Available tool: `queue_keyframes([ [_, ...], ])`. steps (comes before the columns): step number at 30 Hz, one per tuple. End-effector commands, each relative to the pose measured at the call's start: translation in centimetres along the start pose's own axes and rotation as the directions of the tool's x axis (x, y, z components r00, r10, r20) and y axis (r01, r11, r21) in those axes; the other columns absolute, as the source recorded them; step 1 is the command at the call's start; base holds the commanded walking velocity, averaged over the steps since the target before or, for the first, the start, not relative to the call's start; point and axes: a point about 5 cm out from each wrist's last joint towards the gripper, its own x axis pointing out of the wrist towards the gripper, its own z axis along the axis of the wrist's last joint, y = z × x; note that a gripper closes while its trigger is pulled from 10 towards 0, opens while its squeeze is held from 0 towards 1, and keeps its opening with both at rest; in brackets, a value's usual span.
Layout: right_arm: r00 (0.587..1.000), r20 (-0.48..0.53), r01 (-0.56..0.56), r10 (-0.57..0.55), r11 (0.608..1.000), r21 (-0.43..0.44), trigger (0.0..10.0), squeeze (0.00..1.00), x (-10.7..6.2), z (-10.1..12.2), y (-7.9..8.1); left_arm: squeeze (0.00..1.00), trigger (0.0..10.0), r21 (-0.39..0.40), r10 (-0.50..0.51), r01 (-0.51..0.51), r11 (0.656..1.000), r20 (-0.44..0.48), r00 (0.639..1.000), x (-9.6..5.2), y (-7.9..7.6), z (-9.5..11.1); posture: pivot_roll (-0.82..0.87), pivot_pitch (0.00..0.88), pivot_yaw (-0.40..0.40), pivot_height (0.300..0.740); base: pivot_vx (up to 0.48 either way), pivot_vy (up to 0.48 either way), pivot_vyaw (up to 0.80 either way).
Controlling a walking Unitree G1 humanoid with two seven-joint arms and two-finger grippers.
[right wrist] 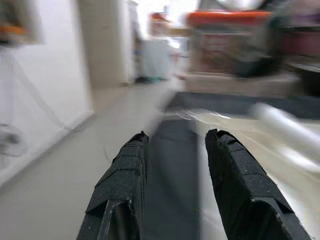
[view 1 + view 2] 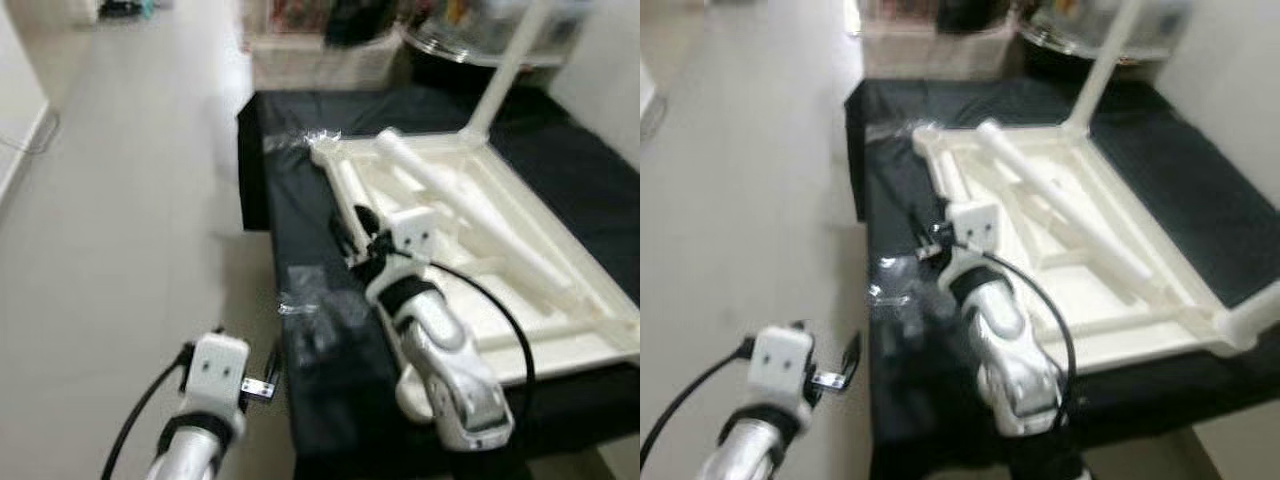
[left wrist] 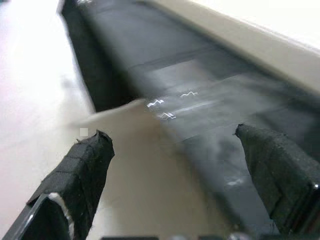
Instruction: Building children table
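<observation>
So far the white table top (image 2: 560, 255) lies upside down on the black cloth (image 2: 300, 230), w/ one leg (image 2: 505, 70) standing up at each right corner and another leg (image 2: 470, 205) lying loose across it, so half the legs look left to do. Right gripper (image 2: 362, 232) sits at the table top's near left edge, fingers a bit apart, holding nothing. Left gripper (image 3: 175, 165) hangs wide open over the floor (image 2: 120, 220), just left of the cloth.

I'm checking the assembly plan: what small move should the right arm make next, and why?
Probably ease the right tool forward toward the loose leg inside the left rail of the upturned white table. Its fingers are open with nothing between them, poised at that rail on the black cloth. The left tool is open, off the cloth's edge above the floor.
</observation>
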Motion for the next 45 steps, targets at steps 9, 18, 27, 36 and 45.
queue_keyframes([
  [9,0.999,-0.046,0.005,-0.006,1.000,-0.009,10.0,0.00,2.2,-0.4,-0.5,0.00,10.0,-0.014,-0.006,0.005,1.000,-0.021,1.000,-0.6,-0.3,-0.3,0.07,0.159,-0.086,0.740,0.000,0.000,0.00],
  [18,0.987,-0.159,0.011,-0.017,0.999,-0.038,10.0,0.00,6.1,-1.3,-1.1,0.00,10.0,-0.020,-0.005,0.005,1.000,0.000,1.000,-0.7,-0.5,0.3,0.08,0.177,-0.101,0.740,0.000,0.000,0.08],
  [27,0.992,-0.100,0.078,-0.080,0.997,-0.023,10.0,0.00,9.5,1.2,-1.6,0.00,10.0,-0.033,-0.005,0.006,0.999,0.023,1.000,-1.5,-0.8,1.3,0.10,0.230,-0.109,0.740,0.000,0.000,0.44],
  [36,0.958,-0.080,0.270,-0.276,0.960,-0.073,10.0,0.00,11.7,3.5,-5.5,0.00,10.0,-0.055,-0.042,0.043,0.998,0.007,0.999,-2.6,-1.4,1.8,0.11,0.298,-0.108,0.740,0.000,0.000,-0.18],
  [45,0.958,-0.178,0.217,-0.226,0.974,-0.068,10.0,0.00,12.4,2.7,-4.9,0.00,10.0,-0.062,-0.049,0.048,0.997,-0.021,0.999,-3.5,-1.6,1.9,0.11,0.340,-0.105,0.740,0.000,0.000,-0.27],
])
